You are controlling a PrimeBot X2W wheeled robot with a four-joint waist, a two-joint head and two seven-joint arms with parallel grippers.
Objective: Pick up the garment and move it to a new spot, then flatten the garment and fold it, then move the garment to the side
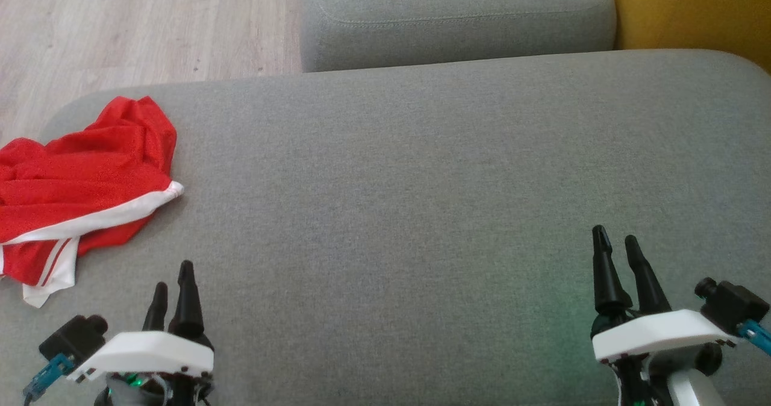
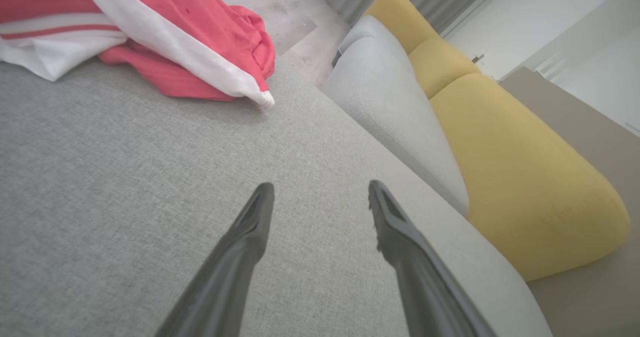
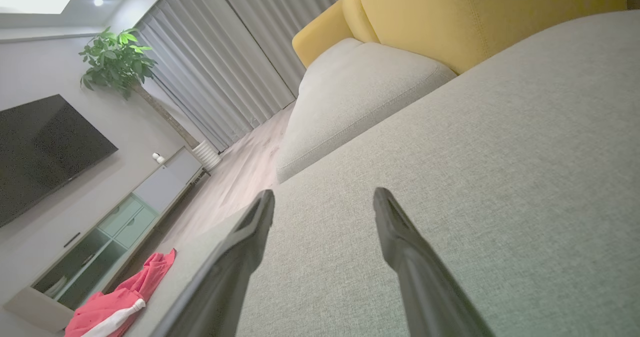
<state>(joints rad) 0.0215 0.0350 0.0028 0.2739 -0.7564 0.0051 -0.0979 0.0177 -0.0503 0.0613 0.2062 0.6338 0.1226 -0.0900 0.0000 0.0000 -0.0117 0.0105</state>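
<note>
A crumpled red garment (image 1: 78, 195) with white bands lies at the left edge of the grey cushion (image 1: 409, 201). In the left wrist view the garment (image 2: 165, 32) sits ahead and to the upper left; in the right wrist view the garment (image 3: 120, 302) shows small at the lower left. My left gripper (image 1: 173, 277) hovers at the lower left, just right of and below the garment, apart from it, open and empty (image 2: 320, 192). At the lower right my right gripper (image 1: 615, 238) is open and empty too (image 3: 322, 197), far from the garment.
A second grey cushion (image 1: 452, 20) lies beyond the far edge, with a yellow cushion (image 1: 692, 8) at the upper right. Wooden floor (image 1: 120, 26) shows at the upper left. A TV stand (image 3: 100, 237), a television and a plant stand in the room.
</note>
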